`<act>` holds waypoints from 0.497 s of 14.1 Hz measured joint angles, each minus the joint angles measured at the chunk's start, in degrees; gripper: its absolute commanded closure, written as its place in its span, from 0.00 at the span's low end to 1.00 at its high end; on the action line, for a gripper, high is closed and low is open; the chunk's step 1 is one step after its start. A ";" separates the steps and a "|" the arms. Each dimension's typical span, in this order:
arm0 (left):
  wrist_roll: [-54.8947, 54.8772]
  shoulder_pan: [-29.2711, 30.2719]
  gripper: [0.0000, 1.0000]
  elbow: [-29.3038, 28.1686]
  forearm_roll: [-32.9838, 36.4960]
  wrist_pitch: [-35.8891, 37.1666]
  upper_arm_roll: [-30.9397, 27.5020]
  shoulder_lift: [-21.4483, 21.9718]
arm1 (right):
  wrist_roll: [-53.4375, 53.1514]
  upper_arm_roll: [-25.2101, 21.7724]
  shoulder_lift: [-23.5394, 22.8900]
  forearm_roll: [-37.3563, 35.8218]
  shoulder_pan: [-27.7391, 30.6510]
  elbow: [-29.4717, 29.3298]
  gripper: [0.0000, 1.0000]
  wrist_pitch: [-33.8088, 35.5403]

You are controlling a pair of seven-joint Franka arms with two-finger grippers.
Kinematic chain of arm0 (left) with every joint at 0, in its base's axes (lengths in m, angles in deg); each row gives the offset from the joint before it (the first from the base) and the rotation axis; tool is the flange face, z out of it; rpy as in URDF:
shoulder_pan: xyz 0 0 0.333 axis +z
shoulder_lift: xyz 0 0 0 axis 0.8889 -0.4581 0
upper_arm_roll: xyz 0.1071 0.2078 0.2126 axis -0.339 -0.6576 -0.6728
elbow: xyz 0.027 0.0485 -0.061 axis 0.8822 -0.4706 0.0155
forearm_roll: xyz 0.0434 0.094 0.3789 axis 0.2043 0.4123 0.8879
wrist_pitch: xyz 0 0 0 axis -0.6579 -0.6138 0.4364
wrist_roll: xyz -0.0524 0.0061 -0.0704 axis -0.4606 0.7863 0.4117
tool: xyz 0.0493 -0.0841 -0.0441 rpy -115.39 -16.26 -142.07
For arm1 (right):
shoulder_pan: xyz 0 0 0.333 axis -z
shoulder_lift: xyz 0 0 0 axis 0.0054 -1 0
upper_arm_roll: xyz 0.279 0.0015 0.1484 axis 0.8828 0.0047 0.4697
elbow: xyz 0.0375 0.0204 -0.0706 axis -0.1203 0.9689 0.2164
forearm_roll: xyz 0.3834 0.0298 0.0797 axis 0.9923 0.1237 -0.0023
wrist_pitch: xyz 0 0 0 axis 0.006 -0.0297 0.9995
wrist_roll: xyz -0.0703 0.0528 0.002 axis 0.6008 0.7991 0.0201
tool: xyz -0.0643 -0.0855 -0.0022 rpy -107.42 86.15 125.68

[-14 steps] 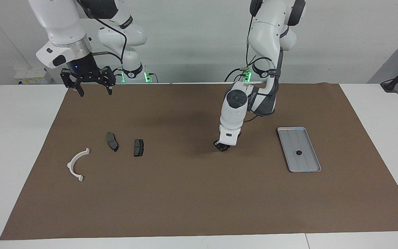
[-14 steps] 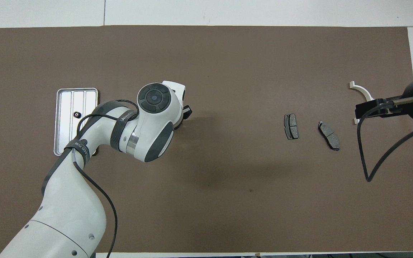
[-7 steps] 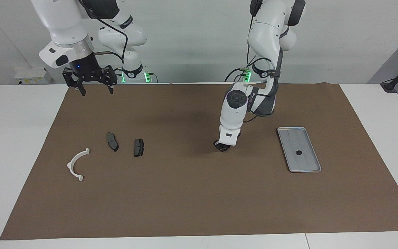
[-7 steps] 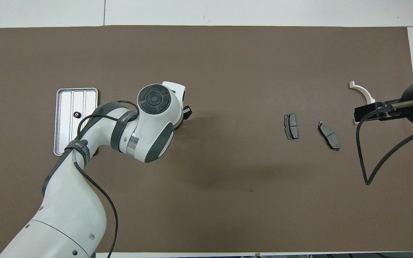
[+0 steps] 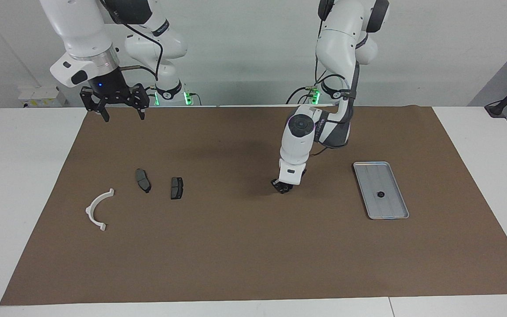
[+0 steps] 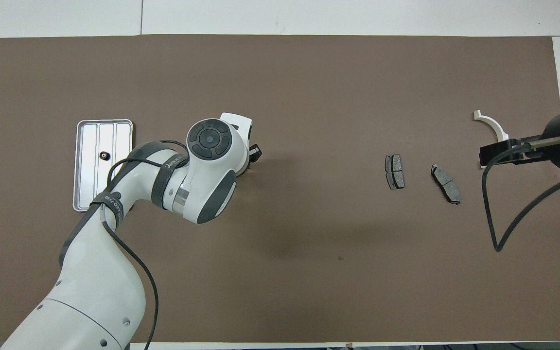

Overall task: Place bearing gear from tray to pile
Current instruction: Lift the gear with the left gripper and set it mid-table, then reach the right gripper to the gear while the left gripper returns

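The small black bearing gear point(image 5: 380, 194) lies on the silver-grey ridged tray point(image 5: 370, 191) toward the left arm's end of the table; it also shows in the overhead view point(image 6: 103, 155) on the tray point(image 6: 114, 131). The pile lies toward the right arm's end: a white semicircular bracket point(image 5: 98, 209) and two dark grey pads point(image 5: 143, 180) point(image 5: 176, 187). My left gripper point(image 5: 282, 186) hangs low over the bare mat between tray and pile. My right gripper point(image 5: 121, 112) is open and empty, raised over the mat near the pile.
A brown mat point(image 5: 244, 255) covers most of the white table point(image 5: 24, 176). In the overhead view my right gripper point(image 6: 498, 150) covers part of the bracket point(image 6: 491, 124). The left arm's elbow point(image 6: 209, 141) overhangs the mat beside the tray.
The right gripper has hardly moved and stays open. The left arm's wrist has shifted a little; its gripper has hardly moved. The gear stays on the tray.
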 measured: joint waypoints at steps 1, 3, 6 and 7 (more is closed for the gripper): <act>0.12 -0.06 0.00 0.17 0.00 0.52 -0.01 0.00 | 0.00 0.01 0.01 0.00 -0.02 0.00 0.00 0.00; 0.20 -0.05 0.00 1.18 0.01 2.47 -0.32 0.20 | 0.00 0.03 0.01 0.00 -0.17 0.00 0.00 0.00; -1.06 2.36 0.00 2.19 0.38 5.90 -1.48 3.30 | -4.08 0.09 0.02 0.09 -1.99 0.00 0.00 -0.02; -3.89 4.55 0.00 2.19 0.54 8.30 -1.64 5.31 | -8.03 0.13 0.02 0.15 -3.46 0.05 0.00 -0.28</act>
